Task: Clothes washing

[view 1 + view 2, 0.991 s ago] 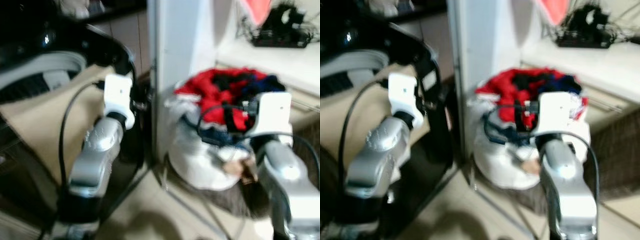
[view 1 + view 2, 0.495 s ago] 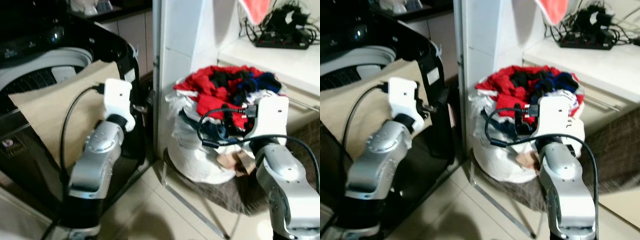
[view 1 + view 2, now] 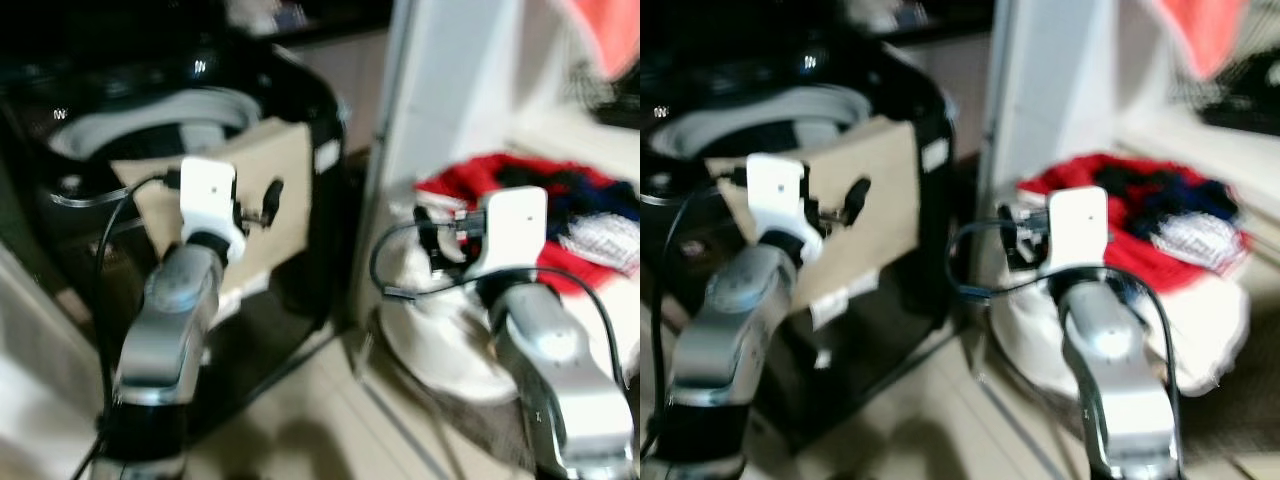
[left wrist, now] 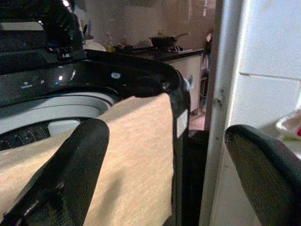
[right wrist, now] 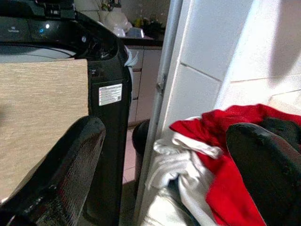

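A black top-loading washing machine [image 3: 200, 110] stands on the left with its lid up, and a beige cardboard sheet stands against its front. To the right of a white pillar, a white basket [image 3: 440, 330] holds a heap of red, black and blue clothes [image 3: 560, 215]. My left gripper [image 4: 165, 127] is raised in front of the washer and the beige cardboard sheet, open and empty. In front of the basket my right gripper [image 5: 165, 126] is raised and open, facing a red garment [image 5: 225, 141] and a white one [image 5: 178, 155].
The white pillar [image 3: 450, 90] separates washer and basket. A pale shelf [image 3: 1200, 140] runs behind the basket, with an orange-red cloth [image 3: 610, 30] hanging above it. Tiled floor [image 3: 330, 430] lies below my arms. A kitchen counter with a pan [image 4: 164, 40] is beyond the washer.
The whole picture has shifted right and blurred, so the camera has turned left toward the washer. Both arms hold the same raised posture.
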Controlling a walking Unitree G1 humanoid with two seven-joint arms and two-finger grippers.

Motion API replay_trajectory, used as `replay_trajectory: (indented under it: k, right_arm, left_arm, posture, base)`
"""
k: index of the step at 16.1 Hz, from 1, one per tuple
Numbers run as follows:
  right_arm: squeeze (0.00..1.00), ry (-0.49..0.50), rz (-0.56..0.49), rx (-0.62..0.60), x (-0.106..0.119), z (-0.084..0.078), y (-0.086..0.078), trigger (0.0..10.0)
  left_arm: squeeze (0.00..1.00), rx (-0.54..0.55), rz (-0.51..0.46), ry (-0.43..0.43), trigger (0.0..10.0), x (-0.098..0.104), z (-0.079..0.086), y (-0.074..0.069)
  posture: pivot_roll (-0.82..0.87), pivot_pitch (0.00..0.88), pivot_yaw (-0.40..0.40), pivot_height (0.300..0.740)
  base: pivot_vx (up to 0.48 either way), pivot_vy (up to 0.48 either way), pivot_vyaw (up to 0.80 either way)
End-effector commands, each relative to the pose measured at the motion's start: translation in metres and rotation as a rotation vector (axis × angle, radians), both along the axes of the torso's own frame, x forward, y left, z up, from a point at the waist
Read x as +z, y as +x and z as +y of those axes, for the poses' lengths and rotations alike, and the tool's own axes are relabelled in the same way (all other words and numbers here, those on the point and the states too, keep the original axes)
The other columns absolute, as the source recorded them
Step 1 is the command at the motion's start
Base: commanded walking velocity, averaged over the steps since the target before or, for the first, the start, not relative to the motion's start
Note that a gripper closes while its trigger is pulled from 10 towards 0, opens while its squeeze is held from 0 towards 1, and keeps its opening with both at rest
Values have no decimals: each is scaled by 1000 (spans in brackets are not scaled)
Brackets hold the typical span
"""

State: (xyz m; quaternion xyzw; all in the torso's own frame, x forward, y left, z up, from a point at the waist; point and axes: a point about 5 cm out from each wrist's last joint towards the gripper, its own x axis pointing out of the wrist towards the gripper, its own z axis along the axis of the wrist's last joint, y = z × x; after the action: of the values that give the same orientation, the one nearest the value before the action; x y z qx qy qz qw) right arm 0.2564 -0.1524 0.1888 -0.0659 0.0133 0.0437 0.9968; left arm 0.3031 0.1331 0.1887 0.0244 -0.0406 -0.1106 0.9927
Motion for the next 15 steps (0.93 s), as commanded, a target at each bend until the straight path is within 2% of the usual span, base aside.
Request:
replay_trajectory:
  k: [1, 5, 9, 15]
  right_arm:
    - [0, 4, -13, -2, 2, 0, 2, 10000]
    - [0, 6, -18, -12, 2, -1, 2, 10000]
    - [0, 15, -26, -17, 6, -2, 1, 10000]
    - [0, -5, -43, -42, 9, -3, 1, 10000]
  left_arm:
    - [0, -12, -16, 0, 10000, 6, -2, 1]
    - [0, -21, -10, -5, 10000, 5, -3, 2]
    - [0, -32, -7, -14, 10000, 5, -5, 2]
    - [0, -61, -4, -37, 10000, 5, -10, 0]
  posture:
    - [-142, 0, -5, 740]
    - [-148, 0, 1, 740]
    - [-151, 0, 2, 740]
    - [-151, 0, 4, 740]
  base:
    - [330, 0, 0]
    - [332, 0, 0]
    - [330, 0, -800]
    - [314, 0, 0]
